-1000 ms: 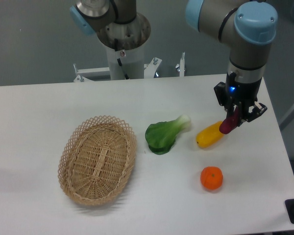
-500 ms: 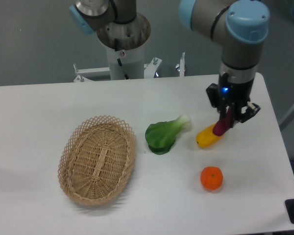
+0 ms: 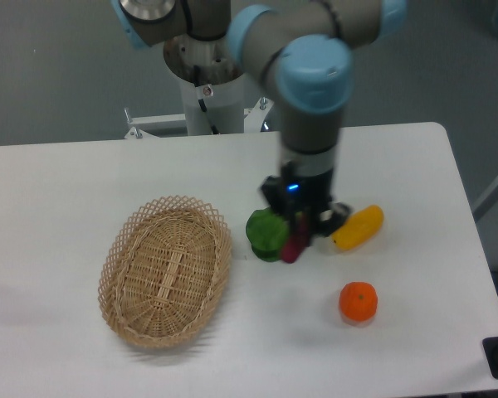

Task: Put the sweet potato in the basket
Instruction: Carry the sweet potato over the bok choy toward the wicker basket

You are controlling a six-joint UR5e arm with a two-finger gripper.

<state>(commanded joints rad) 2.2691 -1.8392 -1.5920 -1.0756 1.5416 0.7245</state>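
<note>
- Camera view, the only one: the arm reaches down over the middle of the white counter (image 3: 83, 182), and its wrist and claw (image 3: 299, 236) are smeared by motion blur, so the fingers cannot be made out one by one.
- The arm's upper end is cut off by the top edge of the picture, and the pedestal behind it is partly covered by the arm's grey and blue joints.
- The green leafy vegetable (image 3: 266, 235) is partly hidden: only its dark green left part shows, the rest lies behind the claw and what the claw carries.
- The sweet potato (image 3: 294, 246) is a blurred reddish-purple streak hanging nearly upright from the claw, its top hidden between the fingers and its lower tip pointing down at the counter.
- The claw is closed on the sweet potato's upper end; how tight the grip is cannot be read through the blur.
- The sweet potato sits just right of the green vegetable's visible part and overlaps its edge in the picture; whether the two touch cannot be told.
- The basket (image 3: 164, 270) lies well to the left of the claw, with the sweet potato outside it.
- The yellow squash (image 3: 359, 227) lies tilted just right of the claw, its lower left end next to the blurred fingers.
- The orange fruit (image 3: 358, 302) sits apart, below and to the right of the claw.
</note>
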